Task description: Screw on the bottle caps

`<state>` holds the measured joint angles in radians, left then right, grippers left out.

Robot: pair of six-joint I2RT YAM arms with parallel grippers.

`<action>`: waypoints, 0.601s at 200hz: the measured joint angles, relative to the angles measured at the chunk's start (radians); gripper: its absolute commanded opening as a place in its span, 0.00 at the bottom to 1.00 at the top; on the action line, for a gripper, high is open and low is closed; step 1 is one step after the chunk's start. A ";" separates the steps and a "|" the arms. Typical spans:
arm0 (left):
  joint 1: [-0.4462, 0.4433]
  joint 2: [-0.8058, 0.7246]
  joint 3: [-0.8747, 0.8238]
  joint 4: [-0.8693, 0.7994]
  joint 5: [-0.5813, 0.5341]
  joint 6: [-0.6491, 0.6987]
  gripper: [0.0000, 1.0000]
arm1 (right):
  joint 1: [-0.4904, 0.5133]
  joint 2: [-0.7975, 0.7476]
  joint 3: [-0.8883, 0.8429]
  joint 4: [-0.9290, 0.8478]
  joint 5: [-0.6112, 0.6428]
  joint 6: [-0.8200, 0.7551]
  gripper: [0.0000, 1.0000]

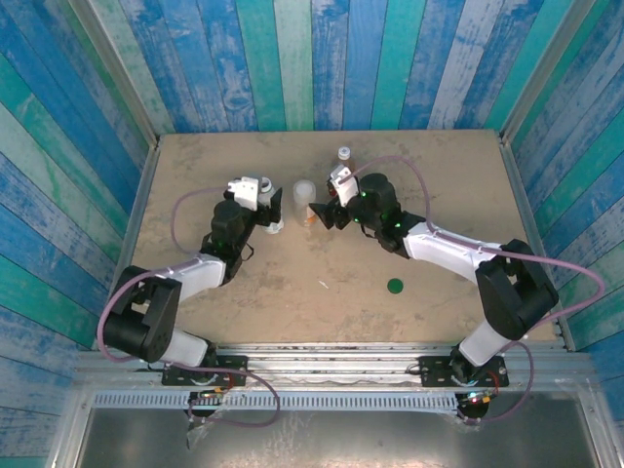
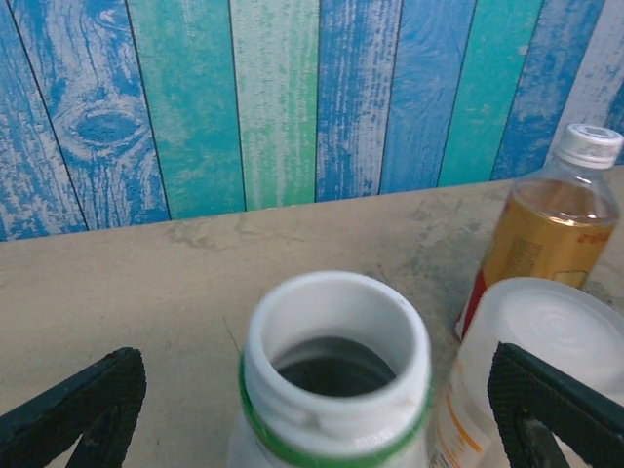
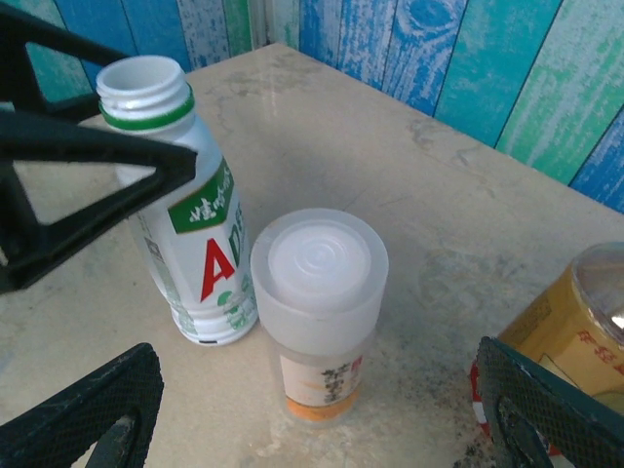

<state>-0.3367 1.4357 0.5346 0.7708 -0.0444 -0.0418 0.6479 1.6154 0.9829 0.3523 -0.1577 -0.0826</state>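
Clad in white shells (image 1: 444, 249) with black joints (image 1: 512, 288), trailed by 2 lilac cables (image 1: 398, 160), tipped with black fingers (image 3: 97, 146) (triangular, open-framed).

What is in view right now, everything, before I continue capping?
white bottle: one, white, green ring, uncapped, left of centre
short bottle: one, clear, orange label, whitish cap on top, beside white bottle
amber bottle: one, amber, white cap on, far side
green cap: one, dark green, loose near the right arm
white speck: one, mid-table, too small to identify
table: one, beige
left gripper: one, black, open astride the white bottle
right gripper: one, black, open toward the short bottle
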 measured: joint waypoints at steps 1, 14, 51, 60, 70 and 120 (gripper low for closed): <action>0.000 0.002 0.001 -0.001 0.000 -0.001 0.94 | 0.000 0.000 -0.001 0.000 0.000 0.000 0.85; 0.001 0.018 0.016 -0.020 0.011 -0.008 0.94 | -0.005 -0.001 -0.008 0.000 -0.003 0.001 0.85; 0.001 0.074 0.041 -0.062 0.046 -0.016 0.94 | -0.010 -0.001 -0.010 0.001 -0.009 0.003 0.85; 0.001 0.087 0.042 -0.068 0.054 -0.016 0.96 | -0.010 -0.001 -0.010 0.001 -0.013 0.004 0.85; 0.001 0.095 0.042 -0.077 0.059 -0.016 1.00 | -0.010 -0.001 -0.010 0.003 -0.018 0.004 0.85; 0.002 0.104 0.042 -0.082 0.077 -0.018 0.75 | -0.010 -0.001 -0.010 0.007 -0.032 0.012 0.85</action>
<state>-0.3344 1.5394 0.5770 0.6888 0.0322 -0.0601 0.6380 1.6146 0.9733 0.3592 -0.1898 -0.0708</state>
